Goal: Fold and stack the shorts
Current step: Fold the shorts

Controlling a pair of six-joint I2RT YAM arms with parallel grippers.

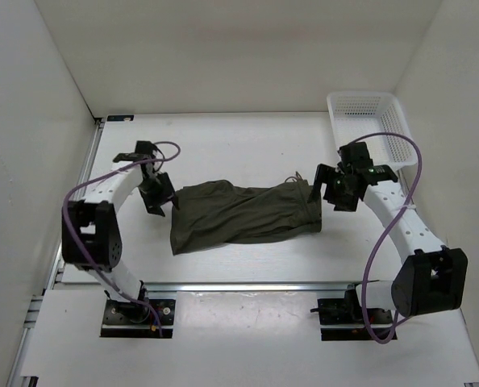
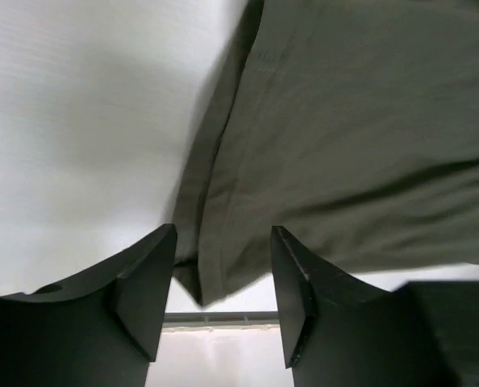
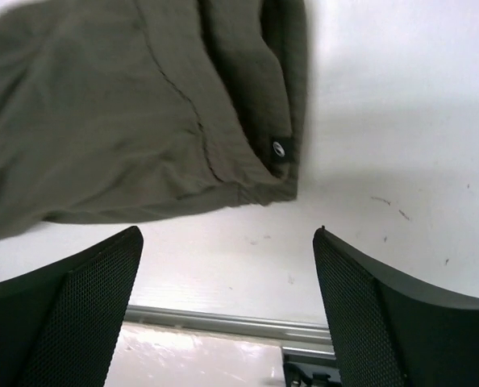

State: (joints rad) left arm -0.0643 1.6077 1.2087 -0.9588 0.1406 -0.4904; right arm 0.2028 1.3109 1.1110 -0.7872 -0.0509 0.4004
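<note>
The dark olive-green shorts [image 1: 243, 214] lie folded lengthwise in a long band across the middle of the table. My left gripper [image 1: 160, 197] hovers at their left end, open. In the left wrist view a corner of the shorts [image 2: 352, 145] hangs into the gap of the left gripper [image 2: 223, 234] without being pinched. My right gripper [image 1: 328, 187] is at the shorts' right end, by the waistband, open. Seen from the right wrist, the wide-open right gripper [image 3: 227, 234] has only bare table in its gap. There the shorts [image 3: 127, 121] lie just beyond it, with a small round logo on the hem.
A white mesh basket [image 1: 368, 121] stands at the back right corner, behind the right arm. White walls close in the table on the left, back and right. A metal rail [image 1: 247, 285] runs along the near edge in front of the arm bases.
</note>
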